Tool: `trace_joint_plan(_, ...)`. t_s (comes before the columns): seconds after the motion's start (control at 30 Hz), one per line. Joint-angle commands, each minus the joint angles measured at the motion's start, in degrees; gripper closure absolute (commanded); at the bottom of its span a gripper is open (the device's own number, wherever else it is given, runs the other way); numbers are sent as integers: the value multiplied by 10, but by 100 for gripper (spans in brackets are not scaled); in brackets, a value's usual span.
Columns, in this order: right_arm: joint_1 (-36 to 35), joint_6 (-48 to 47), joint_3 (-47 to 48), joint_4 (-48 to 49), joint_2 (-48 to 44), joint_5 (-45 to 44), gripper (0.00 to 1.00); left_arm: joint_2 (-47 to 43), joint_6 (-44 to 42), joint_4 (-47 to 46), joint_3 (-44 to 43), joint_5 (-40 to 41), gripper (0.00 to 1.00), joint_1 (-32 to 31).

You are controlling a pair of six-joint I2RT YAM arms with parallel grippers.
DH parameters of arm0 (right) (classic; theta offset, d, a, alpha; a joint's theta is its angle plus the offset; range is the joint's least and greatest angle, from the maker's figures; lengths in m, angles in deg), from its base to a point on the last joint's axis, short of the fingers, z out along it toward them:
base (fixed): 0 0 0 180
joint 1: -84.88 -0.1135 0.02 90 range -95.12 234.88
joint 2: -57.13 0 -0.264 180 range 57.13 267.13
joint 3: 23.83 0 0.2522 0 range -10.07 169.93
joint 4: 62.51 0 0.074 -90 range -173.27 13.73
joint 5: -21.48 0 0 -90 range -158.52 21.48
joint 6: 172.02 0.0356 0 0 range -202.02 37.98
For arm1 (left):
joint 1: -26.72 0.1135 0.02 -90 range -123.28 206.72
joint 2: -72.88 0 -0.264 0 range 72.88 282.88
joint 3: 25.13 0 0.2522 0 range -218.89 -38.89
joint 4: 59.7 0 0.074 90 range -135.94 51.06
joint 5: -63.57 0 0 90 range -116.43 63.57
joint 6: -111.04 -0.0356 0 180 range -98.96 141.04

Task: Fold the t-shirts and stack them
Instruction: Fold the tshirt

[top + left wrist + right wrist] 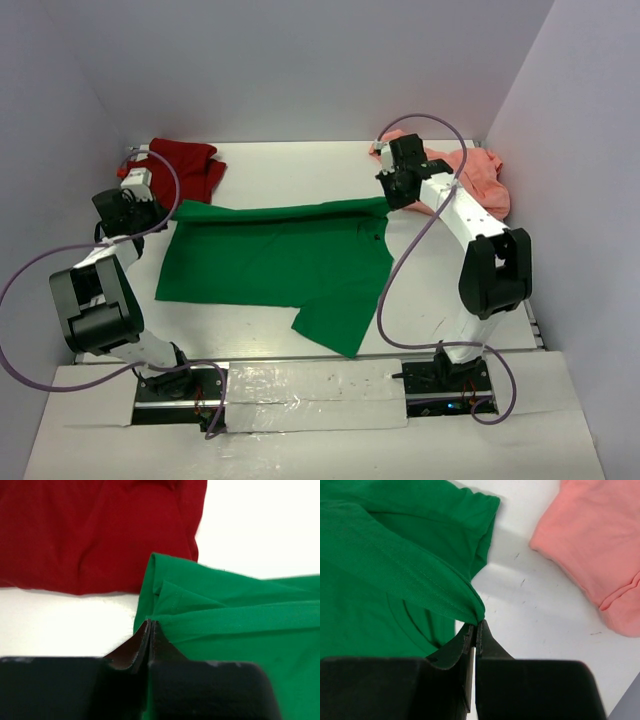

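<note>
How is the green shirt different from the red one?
The green t-shirt lies spread out in the middle of the table; the dark red t-shirt sits bunched in the far left corner. The green one covers far more room than the red one. The left gripper and right gripper pinch the green one's far edge; nothing holds the red one. Both are plain, single-colour cloth.

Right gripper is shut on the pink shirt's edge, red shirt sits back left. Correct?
Not quite. The right wrist view shows the right gripper shut on the edge of the green shirt; the pink shirt lies apart, untouched. The red shirt does sit back left.
</note>
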Motion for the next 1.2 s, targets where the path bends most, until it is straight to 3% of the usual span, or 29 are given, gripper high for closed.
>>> trace_joint_plan(0.0, -5, 8, 6, -31, -30, 12, 92, -8, -19, 41, -23, -31, 77, 5)
trace_joint_plan(0.03, -7, 13, 6, -39, -30, 12, 67, -3, -19, 61, -29, -33, 68, 5)
trace_joint_plan(0.07, -7, 14, 4, -39, -33, 12, 58, -3, -16, 60, -27, -27, 59, 5)
trace_joint_plan(0.1, -8, 14, 0, -37, -35, 12, 54, -5, -19, 59, -26, -25, 49, 6)
trace_joint_plan(0.13, -9, 14, -4, -33, -38, 12, 51, -16, -18, 55, -21, -23, 45, 6)
trace_joint_plan(0.23, -13, 18, -5, -37, -49, 12, 48, -33, -18, 51, -17, -21, 40, 6)
trace_joint_plan(0.6, -17, 30, -16, -36, -79, 33, 47, -23, -5, 81, -56, -48, 40, 5)
trace_joint_plan(0.93, -17, 28, 3, -37, -59, 23, 47, 79, -1, 259, -155, -42, 49, 0)
trace_joint_plan(1.17, -16, 25, 2, -29, -52, 17, 47, 116, -27, 369, -206, -88, 56, -1)
